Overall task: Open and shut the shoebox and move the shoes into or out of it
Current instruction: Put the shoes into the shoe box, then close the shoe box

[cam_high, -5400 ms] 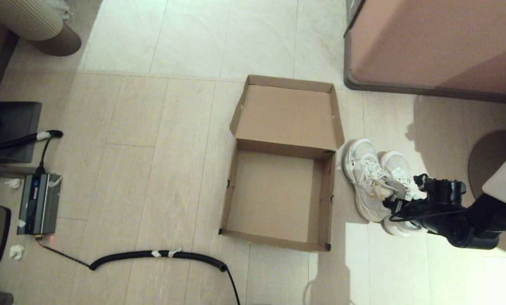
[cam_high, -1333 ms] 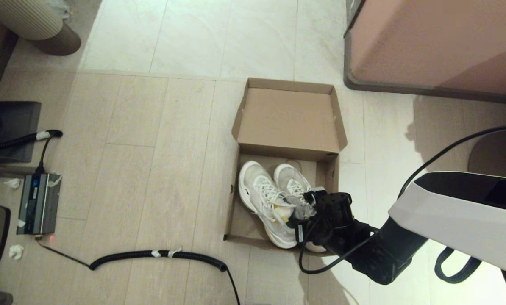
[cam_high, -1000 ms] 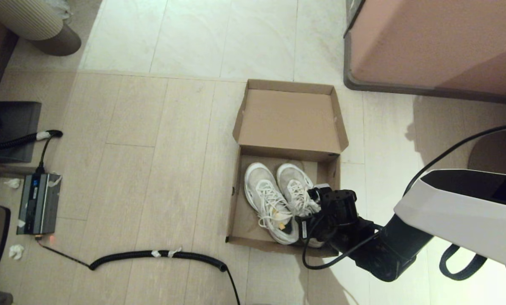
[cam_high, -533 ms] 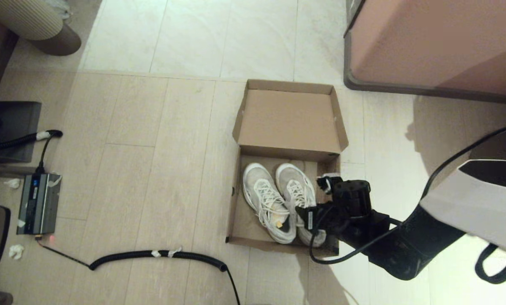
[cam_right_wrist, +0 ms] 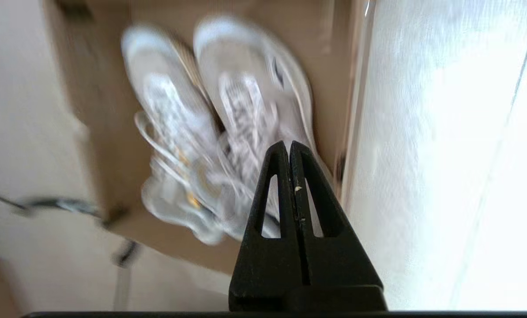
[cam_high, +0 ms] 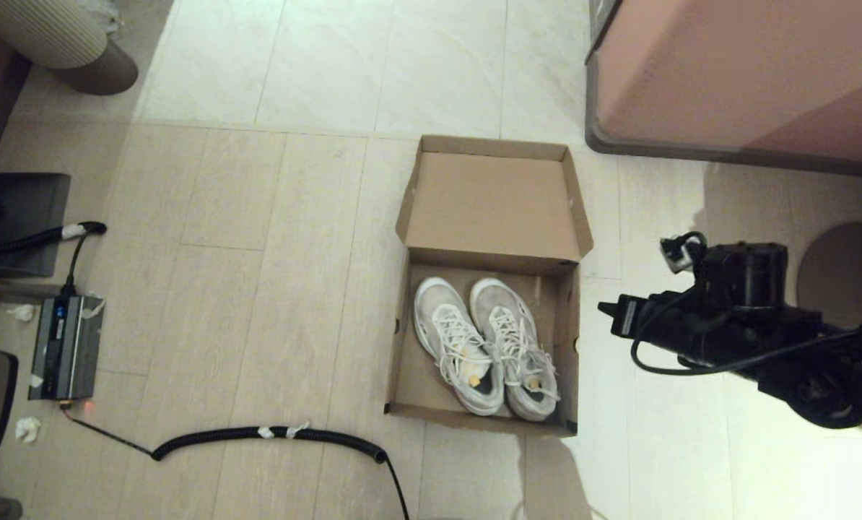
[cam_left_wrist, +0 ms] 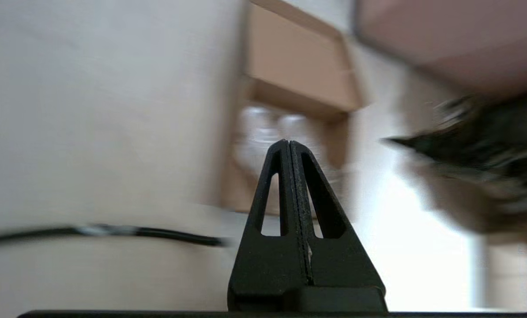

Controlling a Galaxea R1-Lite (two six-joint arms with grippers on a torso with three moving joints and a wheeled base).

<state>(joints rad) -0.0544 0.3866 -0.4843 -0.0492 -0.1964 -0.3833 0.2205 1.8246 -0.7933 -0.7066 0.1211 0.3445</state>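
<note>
Plain brown cardboard shoebox on the floor, hinged lid flipped open and leaning back at the far side, black tape at one near corner. Inside, pair of off-white mesh lace-up shoes with white laces and thick white soles, side by side, toes toward the lid, heels near the front wall, nearly filling the box.

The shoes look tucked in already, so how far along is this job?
Done: both shoes lie side by side inside the shoebox. In hand: nothing; the right gripper is shut and empty beside the box, the left gripper shut too. Left: the lid stands open and needs closing.
</note>
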